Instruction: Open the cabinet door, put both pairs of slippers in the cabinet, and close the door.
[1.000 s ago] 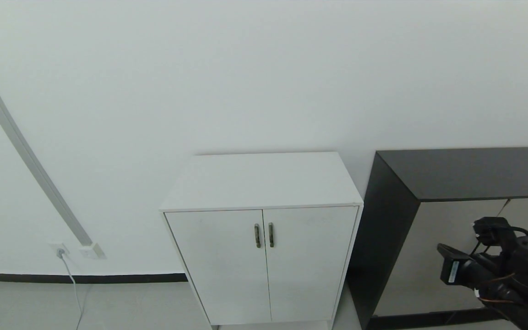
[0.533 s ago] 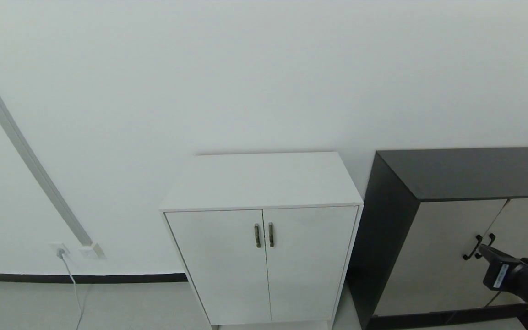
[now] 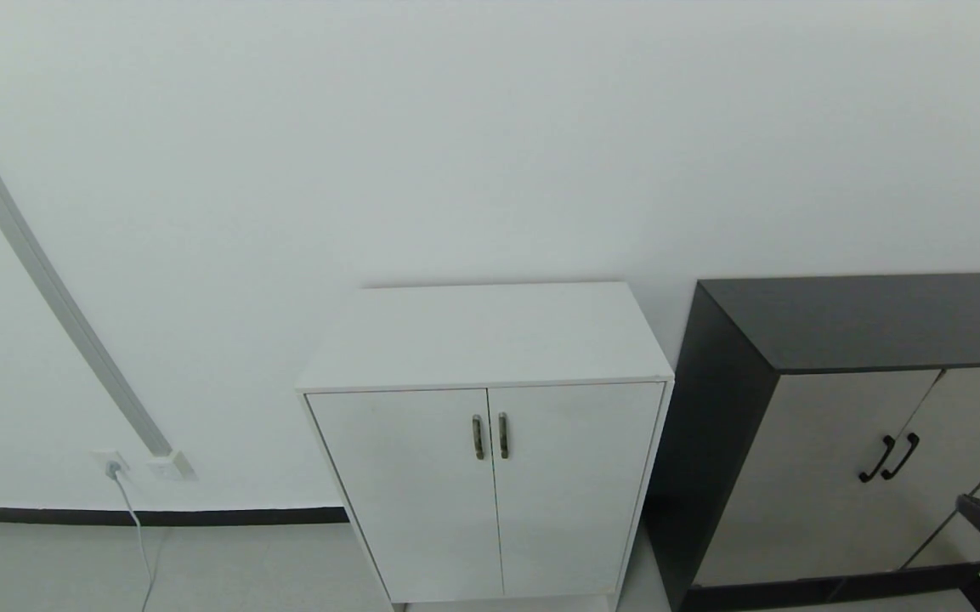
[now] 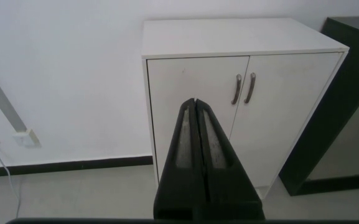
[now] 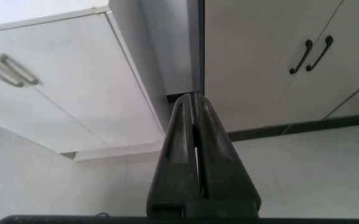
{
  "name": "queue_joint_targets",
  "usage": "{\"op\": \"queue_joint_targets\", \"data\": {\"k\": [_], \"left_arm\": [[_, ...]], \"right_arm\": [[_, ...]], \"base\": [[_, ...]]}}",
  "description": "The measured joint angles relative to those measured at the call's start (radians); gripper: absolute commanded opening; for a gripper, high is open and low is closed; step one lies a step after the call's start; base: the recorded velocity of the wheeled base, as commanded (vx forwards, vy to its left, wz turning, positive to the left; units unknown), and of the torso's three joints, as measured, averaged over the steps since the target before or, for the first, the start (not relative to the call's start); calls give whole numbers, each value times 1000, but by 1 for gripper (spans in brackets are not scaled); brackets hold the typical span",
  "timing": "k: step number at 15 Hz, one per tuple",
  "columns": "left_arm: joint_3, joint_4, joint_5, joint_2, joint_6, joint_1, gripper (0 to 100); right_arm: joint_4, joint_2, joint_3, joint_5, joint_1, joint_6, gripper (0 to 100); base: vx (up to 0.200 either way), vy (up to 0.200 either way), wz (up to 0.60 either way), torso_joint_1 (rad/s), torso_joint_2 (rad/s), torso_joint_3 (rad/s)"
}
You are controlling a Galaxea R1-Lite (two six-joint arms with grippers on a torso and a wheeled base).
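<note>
Two doors shut on the white cabinet (image 3: 405, 484) at my twelve o'clock, dark cabinet (image 3: 863, 323) at one, my left gripper (image 4: 195, 102) pinched closed on nothing, right gripper (image 5: 196, 96) likewise empty and closed.

Pale floor (image 3: 243, 569): white cabinet (image 3: 490, 484), black sideboard (image 3: 838, 323)

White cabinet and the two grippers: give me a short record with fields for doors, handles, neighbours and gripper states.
cabinet: white cabinet, two doors, both shut
handles: two upright bar handles, side by side at the centre seam
right neighbour: dark cabinet, close beside it
left neighbour: wall socket with a cord plugged in
left gripper: shut, empty, facing the white cabinet's front, apart from it
right gripper: shut, empty, touching neither cabinet
</note>
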Motion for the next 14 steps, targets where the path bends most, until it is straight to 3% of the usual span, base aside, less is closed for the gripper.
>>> {"op": "queue_joint_targets", "data": {"k": [9, 12, 14], "left_arm": [[0, 0, 0, 0, 0, 0, 0], [0, 0, 0, 0, 0, 0, 0], [0, 0, 0, 0, 0, 0, 0]], "right_arm": [[672, -617, -7, 112, 9, -50, 0], [821, -748, -5, 146, 51, -60, 0], [830, -796, -9, 148, 86, -64, 0]], "base": [[0, 0, 0, 0, 0, 0], [0, 0, 0, 0, 0, 0], [0, 0, 0, 0, 0, 0]]}}
